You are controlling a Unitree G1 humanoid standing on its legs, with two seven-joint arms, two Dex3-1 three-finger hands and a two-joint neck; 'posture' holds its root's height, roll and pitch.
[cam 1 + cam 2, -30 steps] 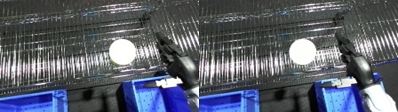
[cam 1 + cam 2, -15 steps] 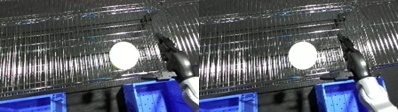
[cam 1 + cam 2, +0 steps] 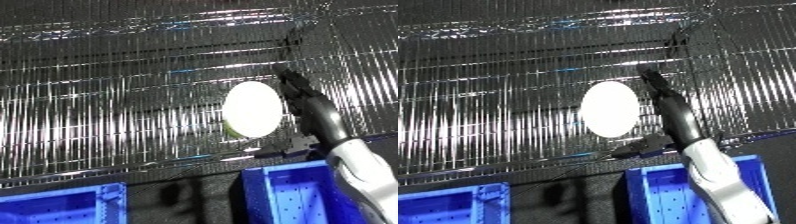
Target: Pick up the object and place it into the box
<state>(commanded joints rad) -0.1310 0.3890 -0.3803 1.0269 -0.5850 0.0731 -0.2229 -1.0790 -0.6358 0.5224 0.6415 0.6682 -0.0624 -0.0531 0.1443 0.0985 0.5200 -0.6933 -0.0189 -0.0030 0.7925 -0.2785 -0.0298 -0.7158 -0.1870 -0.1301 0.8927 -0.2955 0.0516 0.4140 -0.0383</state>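
- Starting nearest you, two blue bins sit along the lower edge: the right bin point(image 3: 664, 192) under your forearm and a second bin point(image 3: 62, 205) at the lower left.
- Your right eye view shows the right bin's far right corner past the forearm; in your left eye view the forearm runs off the frame there and hides it.
- Your white forearm point(image 3: 718, 180) rises from the lower right over the right bin.
- Your right hand point(image 3: 669, 107) reaches up over the wire shelf point(image 3: 107, 115), its fingers point(image 3: 293, 82) spread wide apart, not curled round anything.
- The white oval object point(image 3: 609, 109) lies on the wire shelf just left of your hand. The hand's edge sits right against the object's right side, but you cannot tell whether they touch.
- Your left hand shows in neither view.
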